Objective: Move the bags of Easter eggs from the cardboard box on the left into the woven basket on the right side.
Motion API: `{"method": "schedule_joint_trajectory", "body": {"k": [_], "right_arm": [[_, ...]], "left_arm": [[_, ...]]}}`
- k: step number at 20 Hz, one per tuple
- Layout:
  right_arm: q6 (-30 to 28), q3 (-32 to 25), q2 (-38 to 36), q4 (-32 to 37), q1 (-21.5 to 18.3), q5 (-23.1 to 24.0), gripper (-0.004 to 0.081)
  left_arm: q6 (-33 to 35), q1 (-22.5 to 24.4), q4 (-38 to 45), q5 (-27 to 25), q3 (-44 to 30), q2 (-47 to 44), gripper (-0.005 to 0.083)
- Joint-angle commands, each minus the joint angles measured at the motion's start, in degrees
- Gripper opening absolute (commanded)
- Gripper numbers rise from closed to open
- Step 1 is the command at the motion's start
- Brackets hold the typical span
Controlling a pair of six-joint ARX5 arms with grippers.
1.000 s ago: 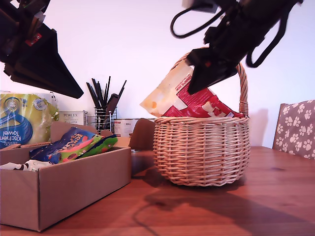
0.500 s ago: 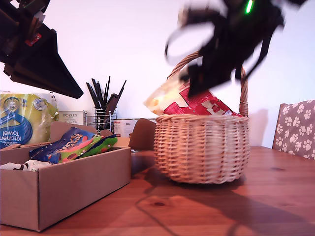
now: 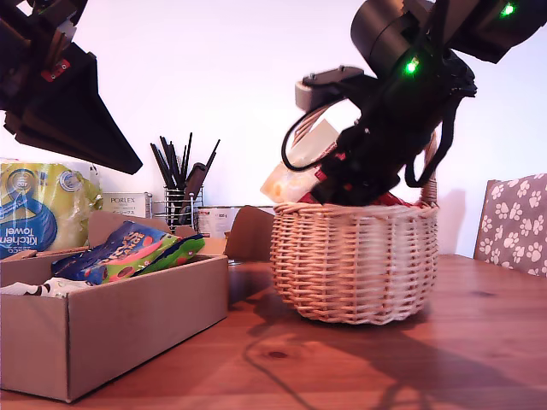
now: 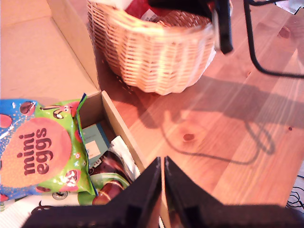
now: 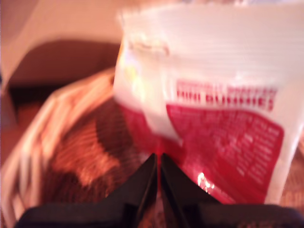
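My second gripper (image 5: pixel 158 164), jaws together on nothing, hangs over the woven basket (image 3: pixel 355 260) just beside the red and cream bag (image 5: pixel 223 118), while my first gripper (image 4: pixel 162 167), also closed, hovers above the cardboard box (image 3: pixel 120 320) on the wooden table (image 3: pixel 461 342).

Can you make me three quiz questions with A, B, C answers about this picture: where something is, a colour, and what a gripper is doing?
1. Where is the red and cream bag?
A. in the woven basket
B. in the cardboard box
C. on the chair

2. What colour is the round patch saying "mini eggs" on the green bag?
A. purple
B. black
C. orange

3. My first gripper is:
A. wide open
B. shut and empty
C. holding a pen

Answers: 1 A, it sticks out of the basket. 2 C, the patch is orange. 3 B, jaws together, nothing between.
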Motion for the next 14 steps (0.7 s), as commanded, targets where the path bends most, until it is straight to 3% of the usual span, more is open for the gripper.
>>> {"method": "schedule_joint_trajectory", "body": {"k": [1,4,5,9,14], "right_arm": [[-0.83,0.37,0.09,-2.73,-0.55,4.33,-0.0013],[-0.92,0.52,-3.91,3.65,0.83,8.39,-0.0013],[-3.67,0.94,-5.01,5.22,1.57,10.25,-0.0013],[-12.33,3.82,-6.01,4.31,4.00,15.04,-0.0013],[-11.50,4.15,-8.13,-0.79,6.25,16.26,-0.0013]], "left_arm": [[-0.39,-0.04,-0.11,0.20,-0.31,0.55,-0.0022],[-0.42,-0.07,-0.85,0.20,-0.31,0.55,-0.0022],[-0.42,-0.04,-1.27,0.20,-0.31,0.55,-0.0022],[-0.37,-0.04,-1.57,0.17,-0.31,0.55,-0.0022],[-0.35,-0.04,-1.62,0.17,-0.31,0.55,-0.0022]]}}
